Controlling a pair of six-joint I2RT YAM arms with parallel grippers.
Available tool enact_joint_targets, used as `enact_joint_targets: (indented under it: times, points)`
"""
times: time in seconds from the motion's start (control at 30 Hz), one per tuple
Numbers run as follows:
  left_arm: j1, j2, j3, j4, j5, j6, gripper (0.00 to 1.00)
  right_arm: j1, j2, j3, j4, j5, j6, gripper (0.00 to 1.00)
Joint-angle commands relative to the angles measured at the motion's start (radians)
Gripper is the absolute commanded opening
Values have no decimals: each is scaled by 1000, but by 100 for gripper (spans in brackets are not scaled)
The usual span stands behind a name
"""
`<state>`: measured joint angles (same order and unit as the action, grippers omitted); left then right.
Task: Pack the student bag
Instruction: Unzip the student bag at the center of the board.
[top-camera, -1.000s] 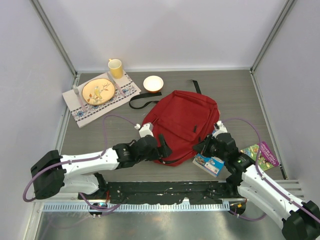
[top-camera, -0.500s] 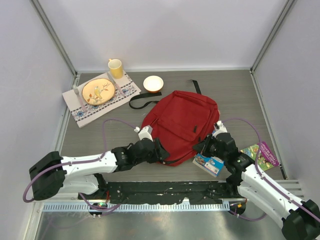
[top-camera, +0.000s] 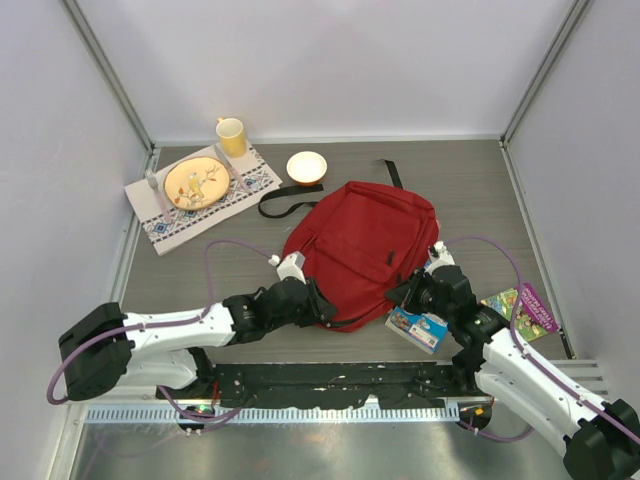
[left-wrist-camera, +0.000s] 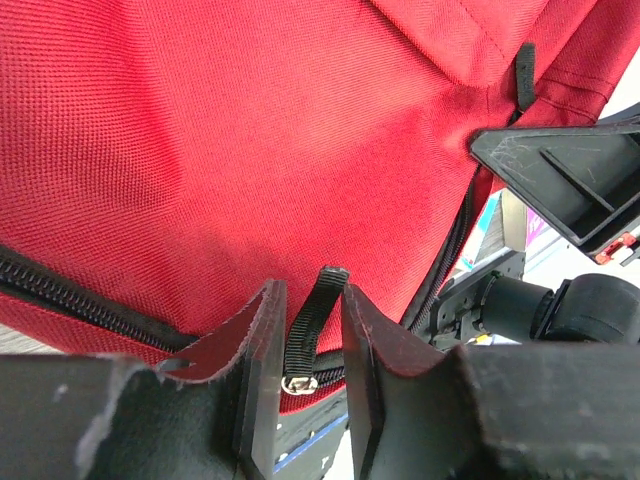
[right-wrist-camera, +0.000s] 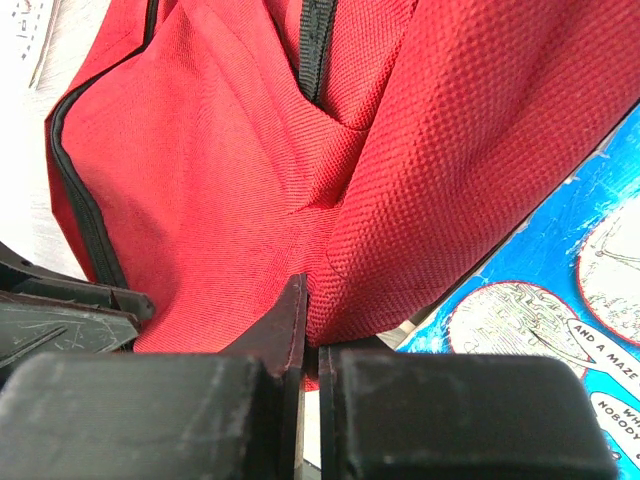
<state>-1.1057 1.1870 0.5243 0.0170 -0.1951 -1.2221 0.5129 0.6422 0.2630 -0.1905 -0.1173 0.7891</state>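
Note:
The student bag (top-camera: 365, 240), dark red with black zipper lines, lies flat in the middle of the table. My left gripper (top-camera: 322, 308) is at its near left edge. In the left wrist view its jaws (left-wrist-camera: 308, 290) stand narrowly open on either side of a black zipper pull (left-wrist-camera: 312, 320) with a metal ring, and a gap still shows beside the strap. My right gripper (top-camera: 405, 293) is at the bag's near right corner. The right wrist view shows this gripper (right-wrist-camera: 308, 300) shut on a fold of the bag's red fabric (right-wrist-camera: 200, 180).
A blue illustrated book (top-camera: 418, 327) lies partly under the bag's near right corner. A green and purple book (top-camera: 522, 307) is at the right edge. At the back left are a placemat with a plate (top-camera: 196, 183), a yellow cup (top-camera: 232, 135) and a small bowl (top-camera: 306, 165).
My left gripper has stayed at the bag's near edge and its jaws have narrowed around the zipper pull. The right arm and the bag have stayed put.

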Motion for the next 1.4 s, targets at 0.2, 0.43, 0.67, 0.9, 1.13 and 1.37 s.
enact_joint_targets:
  times: [0.2,0.43,0.67,0.9,1.13,1.37]
  points:
    - [1,49,17,63,36,7,4,-2,-7,12,56,22,6,1]
    - [1,-15,20,6,-3,27,0,-2,2,34,30,59,6,1]
    - [1,-179,37,-282,-156,58,0,-1,94,105,-1,113,-39,1]
    - [1,-317,-1,-426,-242,33,0,-4,132,145,10,153,-59,1]
    - [1,-369,11,-597,-341,-14,0,-4,171,176,20,176,-88,1]
    - [-6,-406,29,-536,-274,59,0,-7,278,278,-12,73,-166,16]
